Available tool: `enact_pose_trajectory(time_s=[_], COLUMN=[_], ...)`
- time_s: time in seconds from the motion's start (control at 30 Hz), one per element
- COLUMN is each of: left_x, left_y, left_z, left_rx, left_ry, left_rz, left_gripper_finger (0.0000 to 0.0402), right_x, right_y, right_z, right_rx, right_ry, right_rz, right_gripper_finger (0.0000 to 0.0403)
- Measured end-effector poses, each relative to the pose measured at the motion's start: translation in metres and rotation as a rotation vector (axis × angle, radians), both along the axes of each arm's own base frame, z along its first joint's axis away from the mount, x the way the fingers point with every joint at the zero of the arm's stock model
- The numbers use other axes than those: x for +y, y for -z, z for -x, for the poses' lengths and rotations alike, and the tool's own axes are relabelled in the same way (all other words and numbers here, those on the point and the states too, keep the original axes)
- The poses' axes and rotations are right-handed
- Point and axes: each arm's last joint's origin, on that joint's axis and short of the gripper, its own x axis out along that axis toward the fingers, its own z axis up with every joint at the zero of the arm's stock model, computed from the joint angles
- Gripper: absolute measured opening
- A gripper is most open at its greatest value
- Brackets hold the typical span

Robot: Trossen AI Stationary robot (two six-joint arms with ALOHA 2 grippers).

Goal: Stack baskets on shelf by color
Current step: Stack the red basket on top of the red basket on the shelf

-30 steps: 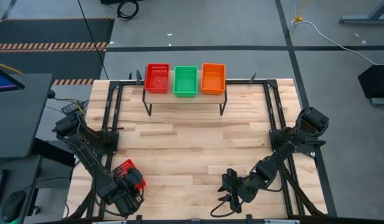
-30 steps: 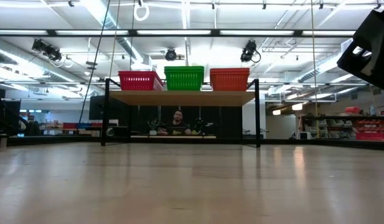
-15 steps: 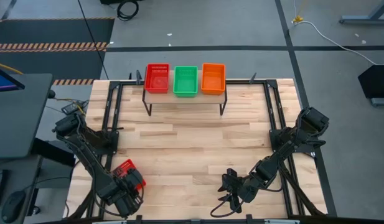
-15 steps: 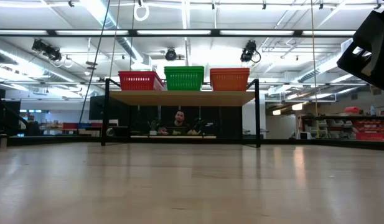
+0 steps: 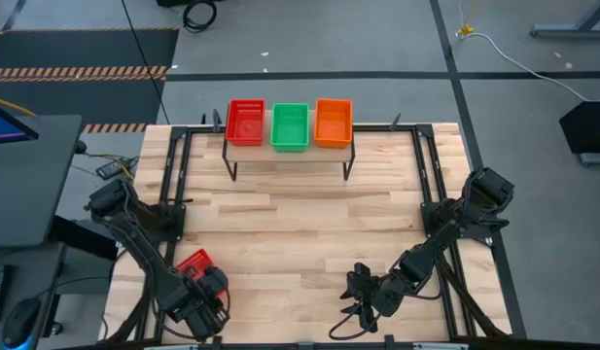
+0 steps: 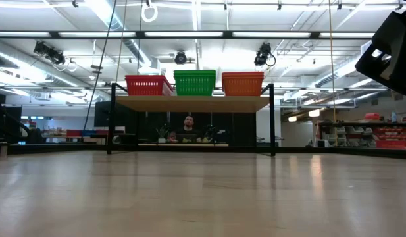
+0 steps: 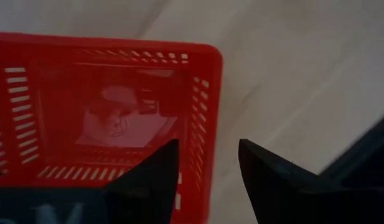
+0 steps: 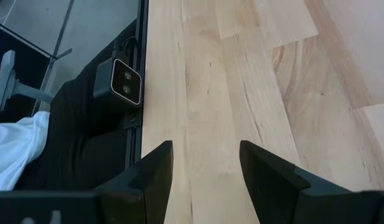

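Red basket [image 7: 104, 106] wall sits between my left gripper's [image 7: 207, 165] parted fingers at the table's near-left corner (right gripper [image 8: 204, 165] idle, open).

The high view looks straight down on the table [image 5: 300, 243]; the low view looks level across it. Both share the shelf [image 5: 289, 148]. Wrist views sit close above the tabletop.

Red basket [image 7: 104, 106] looks glossy mesh plastic; table [image 5: 300, 243] pale matt wood.
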Motion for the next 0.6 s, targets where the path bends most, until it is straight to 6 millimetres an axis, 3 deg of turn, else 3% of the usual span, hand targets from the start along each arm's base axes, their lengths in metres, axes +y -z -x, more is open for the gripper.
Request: enact_pose_trajectory(time_s=[0.4, 0.6], left_x=[-0.009, -0.01], left_y=[0.037, 0.044], left_z=[-0.013, -0.014], left_rx=[0.068, 0.087], left_ry=[0.086, 0.098], left_rz=[-0.058, -0.073], left_gripper_finger=[0.017, 0.0114], right_x=[0.0, 0.0], right_y=[0.0, 0.001], right_z=[0.0, 0.0], right_rx=[0.0, 0.007], right_ry=[0.0, -0.002], right_rz=[0.0, 0.003], right_gripper_finger=[0.0191, 0.0191])
